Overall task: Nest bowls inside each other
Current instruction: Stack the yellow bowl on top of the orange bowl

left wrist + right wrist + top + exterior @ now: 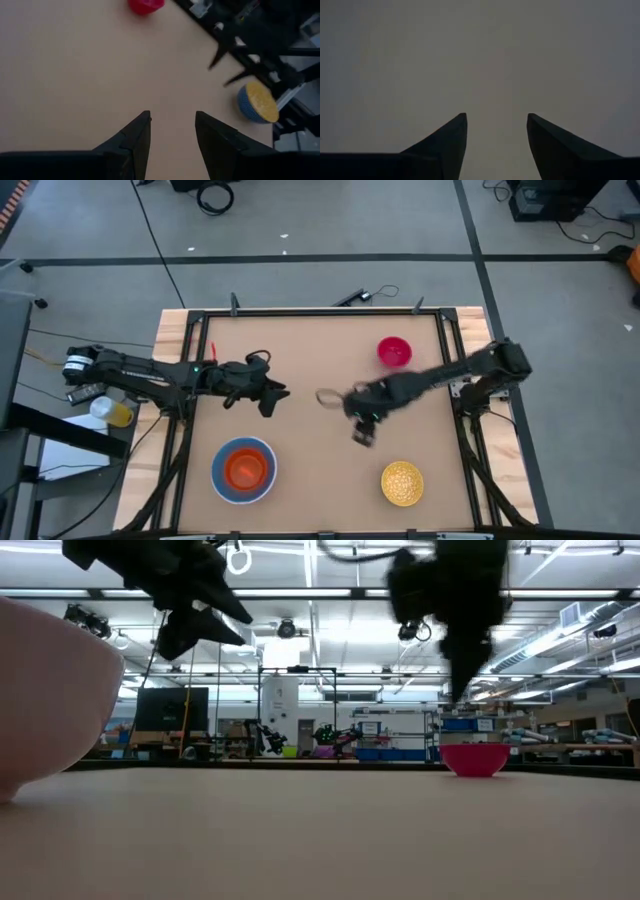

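Note:
A small red bowl [394, 351] [474, 758] [145, 5] sits upright on its base at the table's far right. A speckled yellow bowl [402, 482] [257, 102] stands at the near right. At the near left an orange bowl [245, 469] rests inside a light blue bowl [222, 477] with a pale outer wall [50, 690]. My left gripper [278, 395] [172, 117] hovers open over the table's left middle. My right gripper [360, 435] [497, 116] hangs open, pointing down over bare table between the red and yellow bowls.
Black frame rails [455, 350] line the table's left and right edges. A yellow bottle [115, 412] lies off the table to the left. Bare tabletop [320, 340] spreads across the middle and far side.

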Action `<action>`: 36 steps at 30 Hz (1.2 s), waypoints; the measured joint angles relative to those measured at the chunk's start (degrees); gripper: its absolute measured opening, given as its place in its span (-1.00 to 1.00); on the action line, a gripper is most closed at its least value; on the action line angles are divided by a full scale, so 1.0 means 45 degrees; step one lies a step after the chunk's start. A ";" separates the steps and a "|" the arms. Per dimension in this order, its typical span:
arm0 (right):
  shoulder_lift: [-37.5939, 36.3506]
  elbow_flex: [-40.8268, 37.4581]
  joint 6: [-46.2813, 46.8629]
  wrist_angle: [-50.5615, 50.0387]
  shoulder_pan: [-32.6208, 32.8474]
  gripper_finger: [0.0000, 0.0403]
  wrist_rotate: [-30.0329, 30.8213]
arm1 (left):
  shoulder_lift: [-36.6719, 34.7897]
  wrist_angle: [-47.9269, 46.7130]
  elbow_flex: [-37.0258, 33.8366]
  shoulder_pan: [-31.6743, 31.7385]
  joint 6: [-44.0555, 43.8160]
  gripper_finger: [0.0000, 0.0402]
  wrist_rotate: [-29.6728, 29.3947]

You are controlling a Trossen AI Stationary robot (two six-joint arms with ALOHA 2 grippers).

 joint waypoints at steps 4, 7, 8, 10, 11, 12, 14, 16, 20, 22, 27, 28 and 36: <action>-0.0661 -0.1007 0.0853 -0.0279 0.2163 0.03 0.0082 | 0.0516 0.0402 0.0002 -0.0007 0.0342 -0.22 0.0007; -0.0738 -0.1463 0.2095 -0.0652 0.3658 0.03 0.0139 | 0.0733 0.0493 0.0002 0.0047 0.0602 -0.22 0.0017; -0.0739 -0.1568 0.2652 -0.0732 0.4099 0.03 0.0149 | 0.0765 0.0504 0.0002 0.0071 0.0685 -0.22 0.0079; -0.0714 -0.1643 0.3718 -0.0829 0.4795 0.03 0.0262 | 0.0815 0.0521 0.0002 0.0105 0.0715 -0.22 0.0138; -0.0671 -0.1643 0.4172 -0.0789 0.5063 0.03 0.0330 | 0.0815 0.0521 0.0002 0.0133 0.0717 -0.22 0.0148; -0.0647 -0.1643 0.4539 -0.0769 0.5307 0.03 0.0451 | 0.0815 0.0529 0.0002 0.0168 0.0718 -0.22 0.0186; -0.0544 -0.1653 0.5163 -0.0781 0.5643 0.03 0.0848 | 0.0810 0.0527 0.0002 0.0252 0.0892 -0.22 0.0338; -0.0458 -0.1653 0.5665 -0.0929 0.5799 0.02 0.1055 | 0.0810 0.0531 0.0002 0.0265 0.1210 -0.22 0.0554; 0.0170 -0.1653 0.5952 -0.1158 0.5757 -0.02 0.1216 | 0.0805 0.0565 0.0002 0.0243 0.1359 -0.22 0.0677; 0.0613 -0.1653 0.5979 -0.1073 0.5610 -0.09 0.1166 | 0.0805 0.0570 0.0002 0.0223 0.1351 -0.22 0.0677; 0.1427 -0.1486 0.6110 0.0049 0.5185 -0.44 0.0419 | 0.0805 0.0570 0.0002 0.0196 0.0921 -0.22 0.1246; 0.1452 -0.1262 0.5997 0.0618 0.5099 -0.57 0.0591 | 0.0805 0.0570 0.0002 0.0192 0.0831 -0.22 0.1504; 0.1469 0.0660 0.3530 0.2868 0.3106 -0.90 0.2843 | 0.0697 0.0358 0.0002 0.0232 0.0290 -0.22 0.2224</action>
